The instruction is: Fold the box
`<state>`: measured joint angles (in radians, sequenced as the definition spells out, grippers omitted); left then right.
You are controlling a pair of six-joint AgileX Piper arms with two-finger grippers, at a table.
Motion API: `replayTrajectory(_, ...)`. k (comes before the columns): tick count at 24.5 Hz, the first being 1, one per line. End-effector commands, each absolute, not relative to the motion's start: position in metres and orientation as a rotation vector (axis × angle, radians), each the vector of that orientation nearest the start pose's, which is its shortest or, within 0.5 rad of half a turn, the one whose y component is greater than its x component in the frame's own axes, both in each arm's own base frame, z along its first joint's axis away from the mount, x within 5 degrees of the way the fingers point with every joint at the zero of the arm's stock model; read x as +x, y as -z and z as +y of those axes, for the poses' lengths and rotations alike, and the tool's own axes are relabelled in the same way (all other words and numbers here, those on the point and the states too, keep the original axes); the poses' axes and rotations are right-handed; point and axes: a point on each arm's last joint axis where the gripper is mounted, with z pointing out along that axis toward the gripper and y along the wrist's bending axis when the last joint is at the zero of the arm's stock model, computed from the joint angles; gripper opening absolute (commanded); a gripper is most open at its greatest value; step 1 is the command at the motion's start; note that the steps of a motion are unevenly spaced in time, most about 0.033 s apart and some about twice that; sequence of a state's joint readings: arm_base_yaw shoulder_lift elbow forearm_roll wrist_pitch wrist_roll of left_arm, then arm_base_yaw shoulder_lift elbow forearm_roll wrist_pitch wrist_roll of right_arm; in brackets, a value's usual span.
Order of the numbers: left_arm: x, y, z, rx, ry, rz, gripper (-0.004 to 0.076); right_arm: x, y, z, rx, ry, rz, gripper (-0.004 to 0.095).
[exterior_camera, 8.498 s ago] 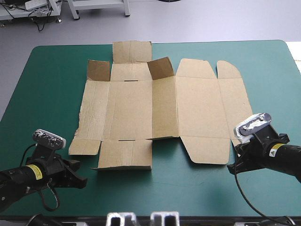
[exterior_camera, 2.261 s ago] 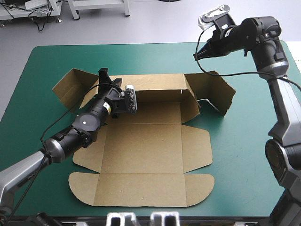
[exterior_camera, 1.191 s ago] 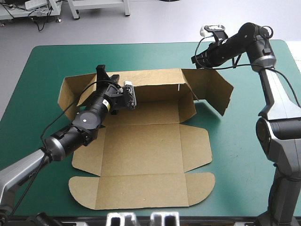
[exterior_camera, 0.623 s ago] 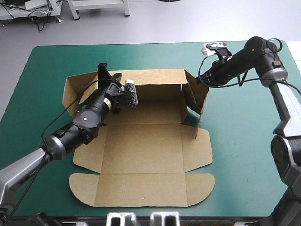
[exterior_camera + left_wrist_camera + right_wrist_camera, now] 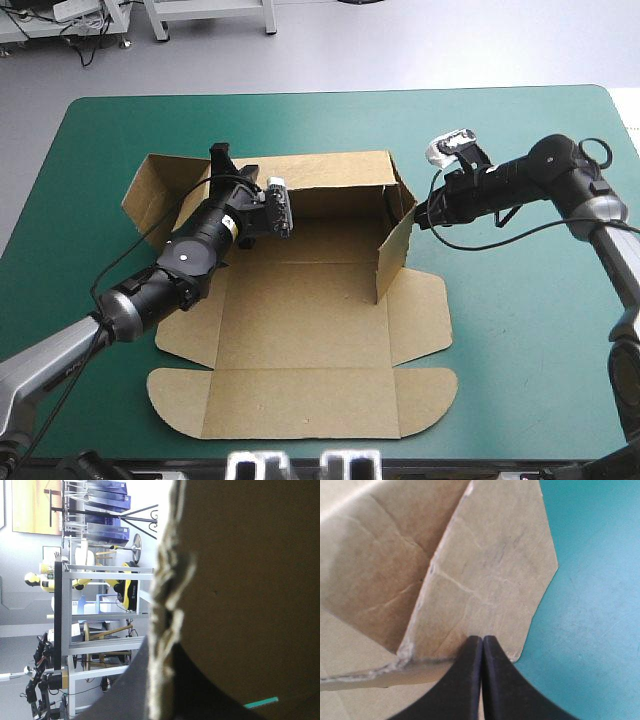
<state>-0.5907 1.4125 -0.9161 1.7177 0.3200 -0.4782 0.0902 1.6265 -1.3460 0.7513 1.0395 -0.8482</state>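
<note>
On teal-green cover (image 5: 520, 330), left fingers (image 5: 219, 162) clamp the box (image 5: 300, 310), closed right fingers (image 5: 470, 680) touching.

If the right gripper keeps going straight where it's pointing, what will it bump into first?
The raised side flap of the box. The right gripper, fingers shut, points straight at it and seems to be touching it, though I can't be sure of contact.
</note>
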Motion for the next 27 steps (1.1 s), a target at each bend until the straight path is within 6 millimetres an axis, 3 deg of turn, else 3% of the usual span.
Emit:
replayTrajectory(1, 0.272, -0.314, -0.149, 1.380, -0.740, 1.350, -0.0010, 0.317, -0.330, 0.081, -0.766, -0.640, 2.181, -0.0023)
replayTrajectory(10, 0.271, -0.314, -0.152, 1.413, -0.716, 1.311, -0.0010, 0.294, -0.316, 0.085, -0.808, -0.646, 1.939, -0.0023)
replayTrajectory(18, 0.266, -0.312, -0.161, 1.456, -0.682, 1.271, -0.0010, 0.290, -0.314, 0.086, -0.886, -0.637, 1.940, -0.0023)
replayTrajectory(22, 0.254, -0.295, -0.167, 1.544, -0.724, 1.244, -0.0010, 0.290, -0.311, 0.084, -0.920, -0.601, 1.957, -0.0004)
replayTrajectory(24, 0.252, -0.286, -0.162, 1.558, -0.752, 1.271, -0.0010, 0.286, -0.307, 0.084, -0.988, -0.602, 1.976, 0.0113)
replayTrajectory(26, 0.251, -0.283, -0.161, 1.564, -0.756, 1.278, -0.0010, 0.278, -0.304, 0.086, -1.083, -0.653, 1.998, 0.0432)
replayTrajectory(27, 0.251, -0.283, -0.162, 1.567, -0.753, 1.274, -0.0010, 0.276, -0.304, 0.087, -1.098, -0.674, 1.998, 0.0534)
